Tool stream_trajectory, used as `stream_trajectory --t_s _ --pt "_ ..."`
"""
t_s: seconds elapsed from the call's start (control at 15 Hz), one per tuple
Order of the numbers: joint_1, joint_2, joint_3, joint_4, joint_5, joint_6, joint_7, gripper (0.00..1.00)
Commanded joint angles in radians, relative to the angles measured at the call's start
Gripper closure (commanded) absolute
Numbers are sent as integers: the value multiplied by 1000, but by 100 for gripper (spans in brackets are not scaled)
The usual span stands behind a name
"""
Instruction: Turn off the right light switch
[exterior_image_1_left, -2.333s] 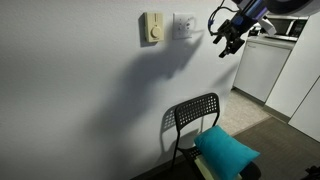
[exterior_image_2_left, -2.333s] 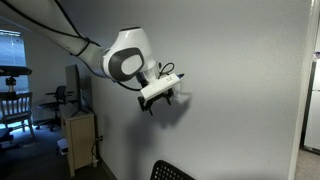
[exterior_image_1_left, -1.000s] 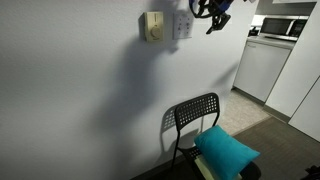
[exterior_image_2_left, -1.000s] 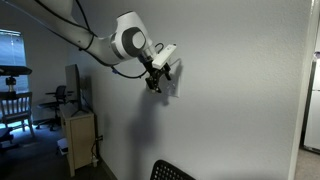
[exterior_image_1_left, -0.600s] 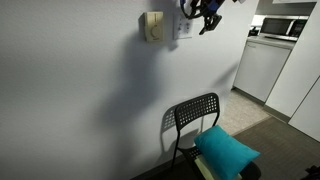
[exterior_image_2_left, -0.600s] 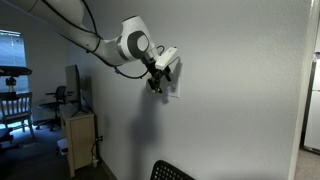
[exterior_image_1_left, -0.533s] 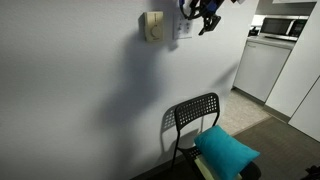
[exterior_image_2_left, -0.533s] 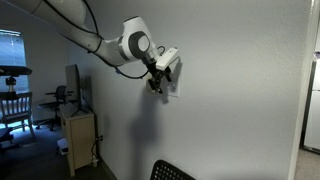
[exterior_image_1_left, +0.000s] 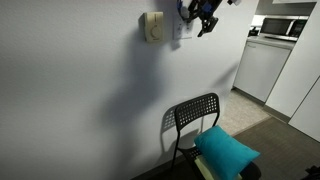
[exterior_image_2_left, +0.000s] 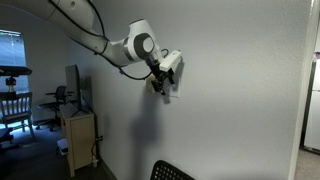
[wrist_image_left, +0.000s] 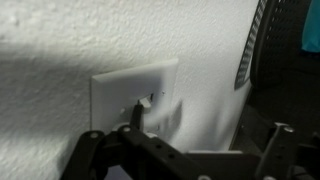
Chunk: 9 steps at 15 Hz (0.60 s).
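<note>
The black two-fingered tool (exterior_image_1_left: 201, 17) is right up at the plain white wall (exterior_image_1_left: 80, 90), jaws spread with nothing between them. That fits the job: a single fingertip (wrist_image_left: 136, 115) is all it takes, and it's aimed at the small white square wall switch plate (wrist_image_left: 120, 90), mounted just beside the beige boxy unit with a round dial (exterior_image_1_left: 152, 27). The tip sits over the plate's face, though the wrist view is dim and I can't say it truly touches. Two seconds back the tool hung well off to the side. Over the last half second it has barely crept, so I'd call this the final press.
</note>
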Motion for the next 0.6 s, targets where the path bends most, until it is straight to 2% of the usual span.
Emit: stream_trajectory --t_s 0.0,0.53 --pt "-10 42 0 65 -17 -42 -6 0" --pt "-22 79 18 42 66 -70 -7 0"
